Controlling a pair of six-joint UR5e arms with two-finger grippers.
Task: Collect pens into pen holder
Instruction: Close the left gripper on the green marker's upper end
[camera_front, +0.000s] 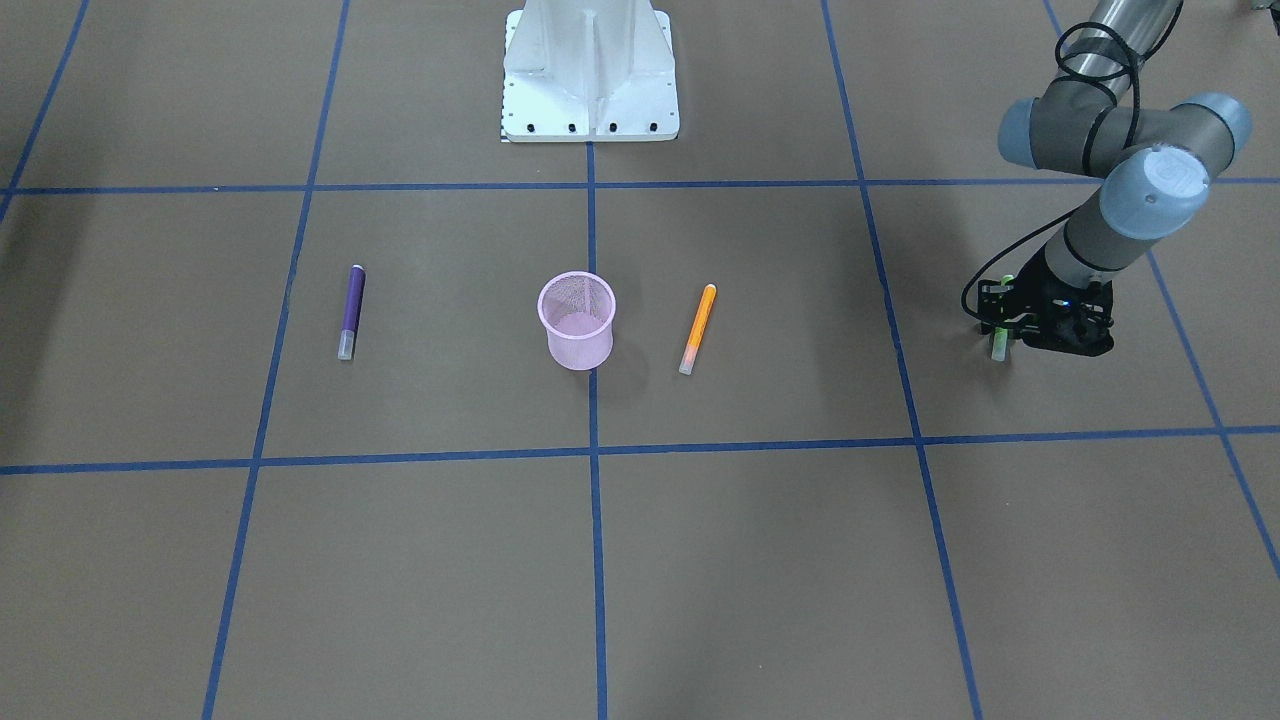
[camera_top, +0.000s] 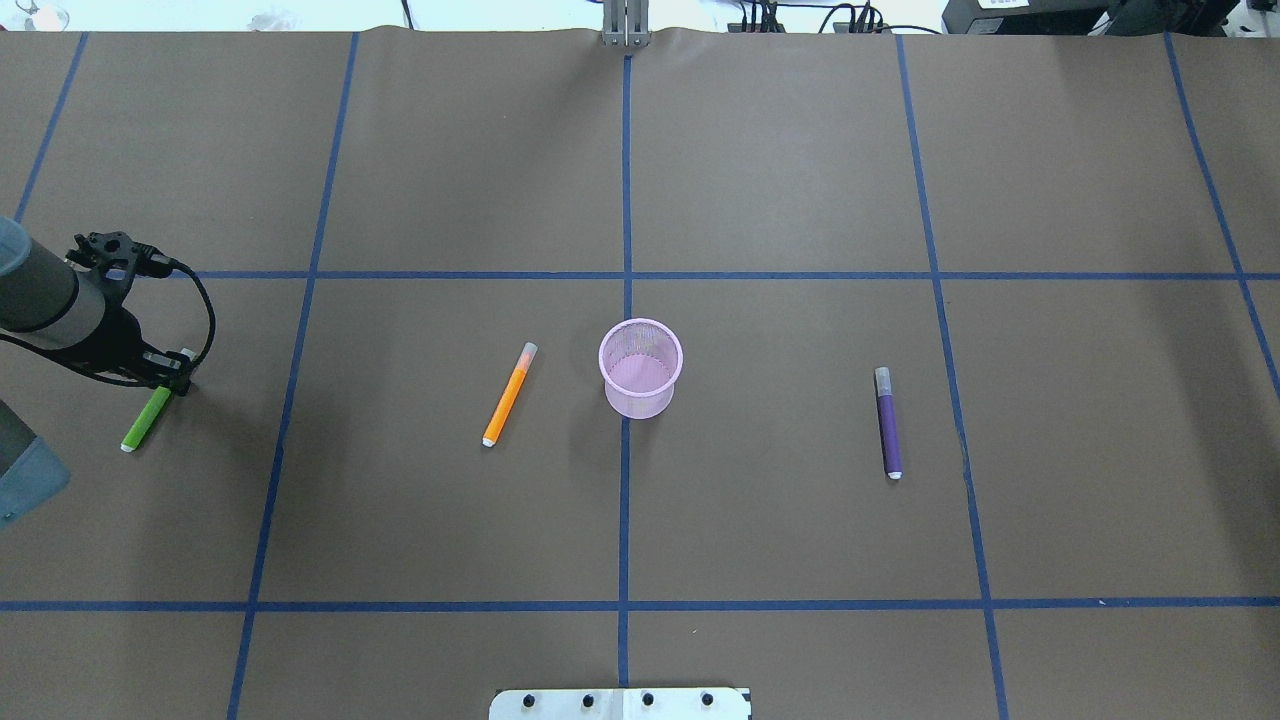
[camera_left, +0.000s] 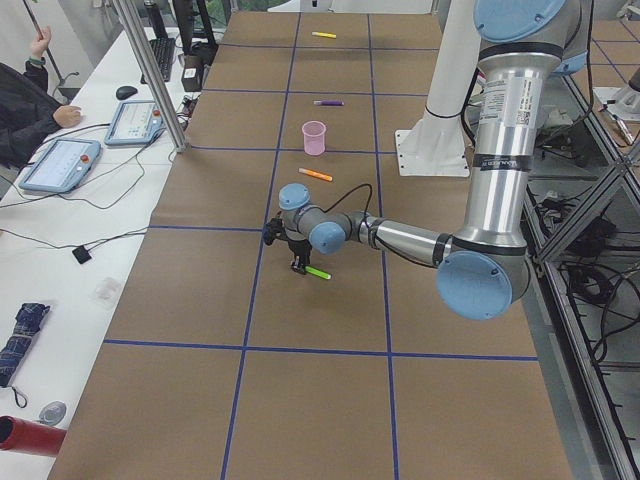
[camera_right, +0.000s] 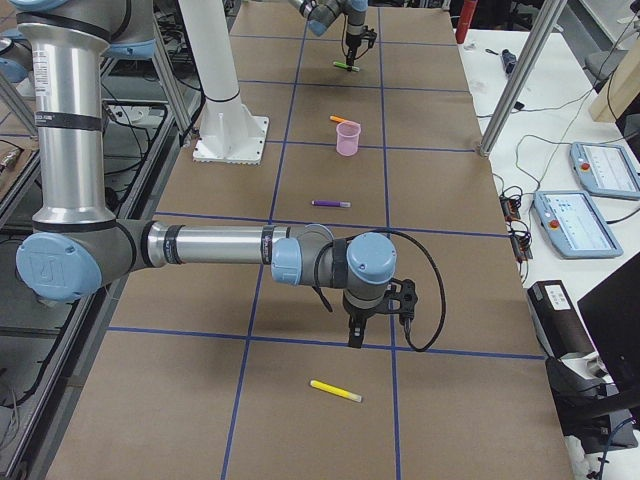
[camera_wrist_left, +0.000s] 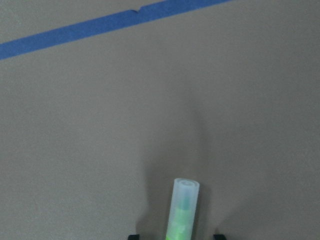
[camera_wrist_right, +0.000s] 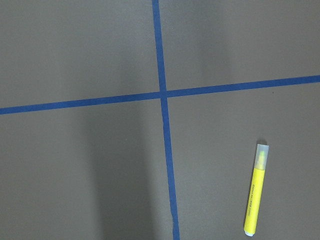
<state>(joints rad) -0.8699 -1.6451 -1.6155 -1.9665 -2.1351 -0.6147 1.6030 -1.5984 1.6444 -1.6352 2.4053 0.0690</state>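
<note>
Straddling the cap end of the green pen (camera_top: 145, 420), my left gripper (camera_top: 178, 378) has its fingers apart, with a gap on either side. The pen lies flat, well to my left of the pen holder (camera_top: 640, 398). If I pinch so near the tip, I risk the long body swinging down or the cap slipping. The orange pen (camera_top: 508, 396) lies just left of the holder, the purple pen (camera_top: 889, 424) to its right, and the yellow pen (camera_wrist_right: 256, 197) far beyond that. My right gripper (camera_right: 355, 335) is open. Brown paper (camera_top: 780, 520) with blue tape lines (camera_top: 624, 500) covers the table, and a desk with tablets (camera_left: 60, 165) stands alongside.
</note>
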